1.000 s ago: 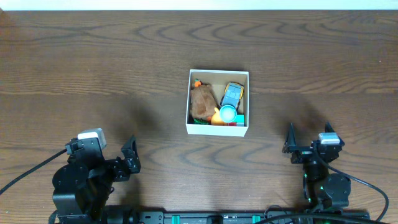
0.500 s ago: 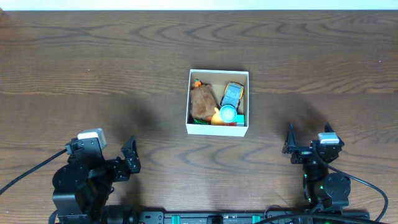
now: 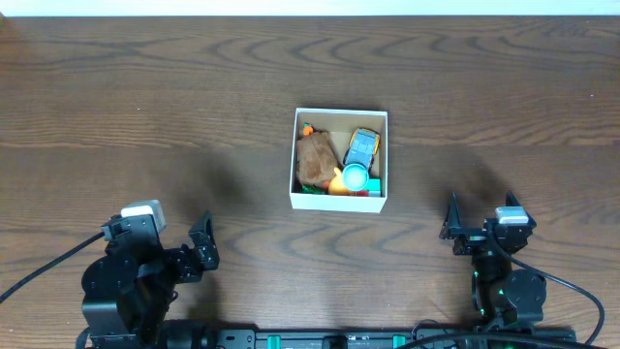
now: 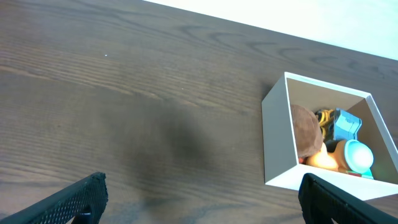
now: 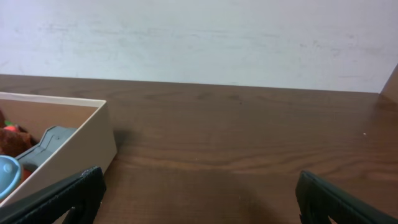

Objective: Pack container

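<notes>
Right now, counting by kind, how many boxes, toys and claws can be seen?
Boxes: 1, the container
Toys I can tell apart inside: at least 6, brown plush, blue car, orange toy, light-blue round piece, yellow toy, teal block
Claws: 2, left claw, right claw, both open
Total: at least 9

You've got soft, even light across the table [image 3: 145,87]. Fuzzy shadow blobs sit either side of the container [image 3: 339,203]. In the wrist views, only the near fingertips [image 5: 68,196] look a bit blurry.
</notes>
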